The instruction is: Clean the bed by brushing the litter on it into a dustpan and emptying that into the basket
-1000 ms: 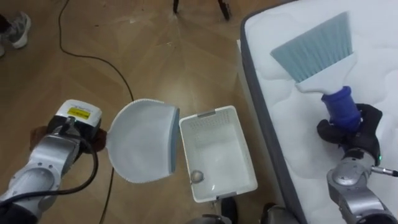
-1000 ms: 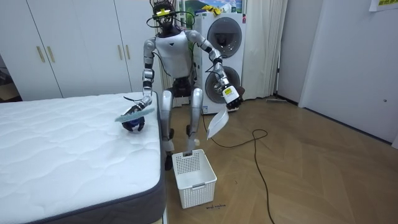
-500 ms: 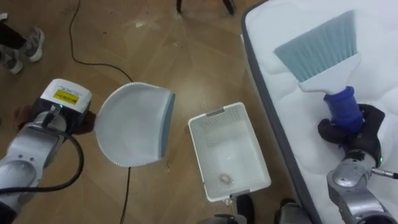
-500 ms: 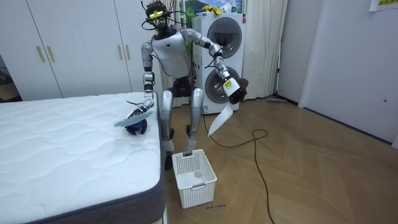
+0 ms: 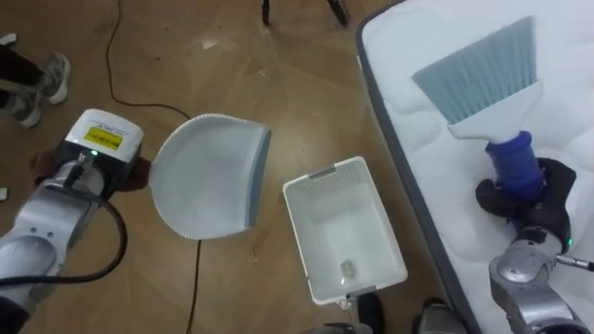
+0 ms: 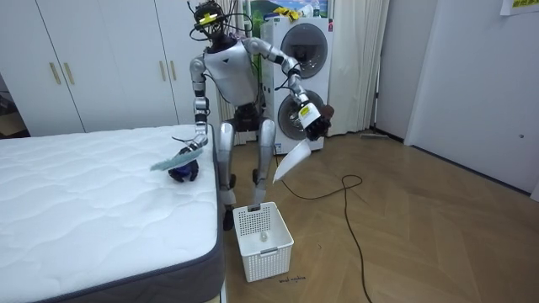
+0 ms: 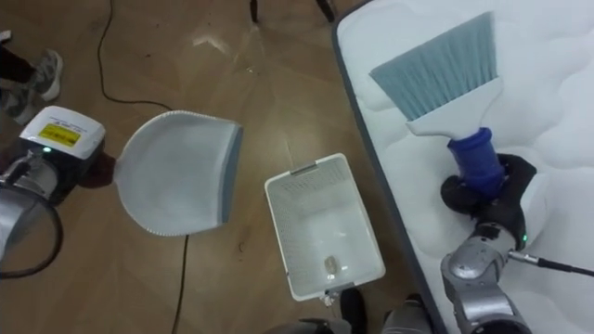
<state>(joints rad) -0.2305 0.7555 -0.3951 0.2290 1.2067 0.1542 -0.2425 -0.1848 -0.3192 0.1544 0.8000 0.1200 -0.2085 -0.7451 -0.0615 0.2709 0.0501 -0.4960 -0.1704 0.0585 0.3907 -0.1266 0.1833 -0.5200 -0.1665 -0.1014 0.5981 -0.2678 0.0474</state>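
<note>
The bed took up the right side of the scene, its white quilted mattress bare apart from the brush. The robot stood at the bed's corner with stacked washing machines behind it on the far side.

On the wooden floor just left of the mattress edge sat the white basket, upright, close by the robot's feet. Left of it, up in the air and clear of the basket, hung the pale dustpan, its mouth edge turned toward the basket. Over on the mattress lay the brush, grey-blue bristles fanned toward the far side, its blue handle pointing near.

The right hand rested on the bed with its dark fingers clamped round that blue handle. The left hand was out at the left, fingers wrapped on the dustpan's handle end, largely under the white tag. Down in the near end of the basket sat one small pale scrap.
</note>
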